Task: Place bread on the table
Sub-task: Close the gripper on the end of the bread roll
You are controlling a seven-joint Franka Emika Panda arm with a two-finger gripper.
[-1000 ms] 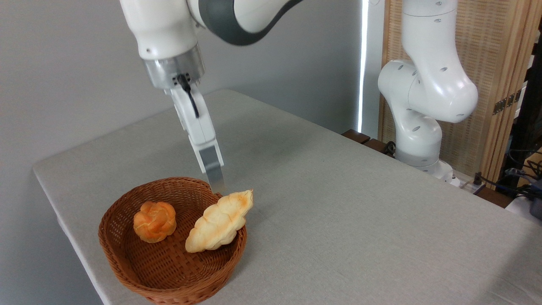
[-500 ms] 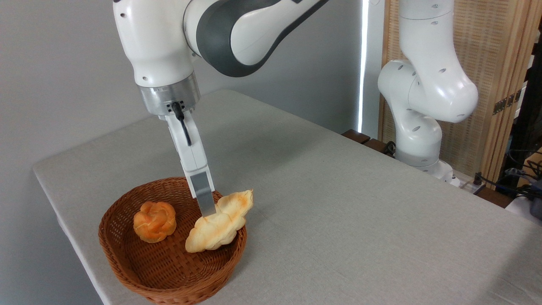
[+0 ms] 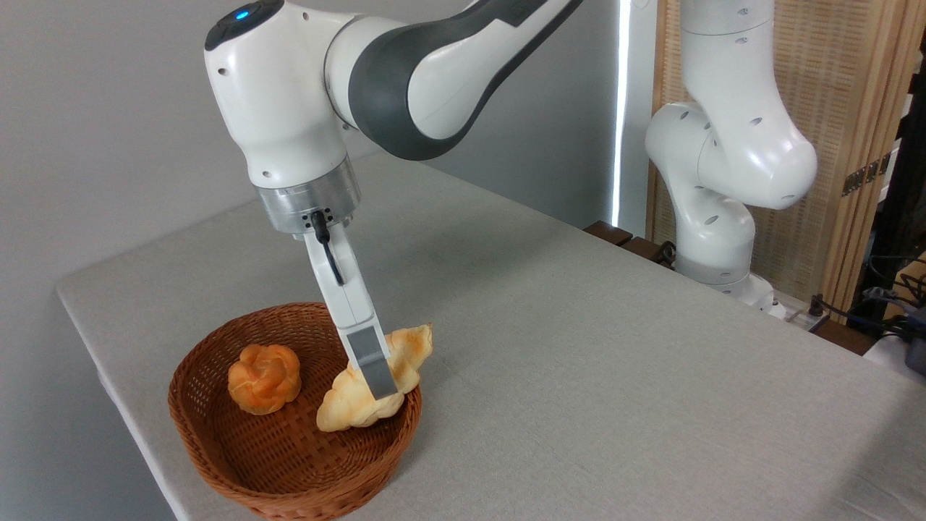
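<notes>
Bread (image 3: 346, 402) is appearing light, soft, crushable; gripper (image 3: 382, 391) is straddling its middle, jaw state indiscernible; grasping mid-loaf is looking advisable

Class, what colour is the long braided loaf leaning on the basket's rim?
Pale golden with browner toasted patches, clearest in the fixed camera view: the bread.

- We see a plain grey wall (image 3: 108, 108) behind the scene.
- We see a narrow strip of bright light (image 3: 617, 108) running vertically beside it.
- We see a woven cane screen (image 3: 846, 87) in a pale wooden frame at the right.
- We see dark cables (image 3: 879, 304) near its foot.
</notes>
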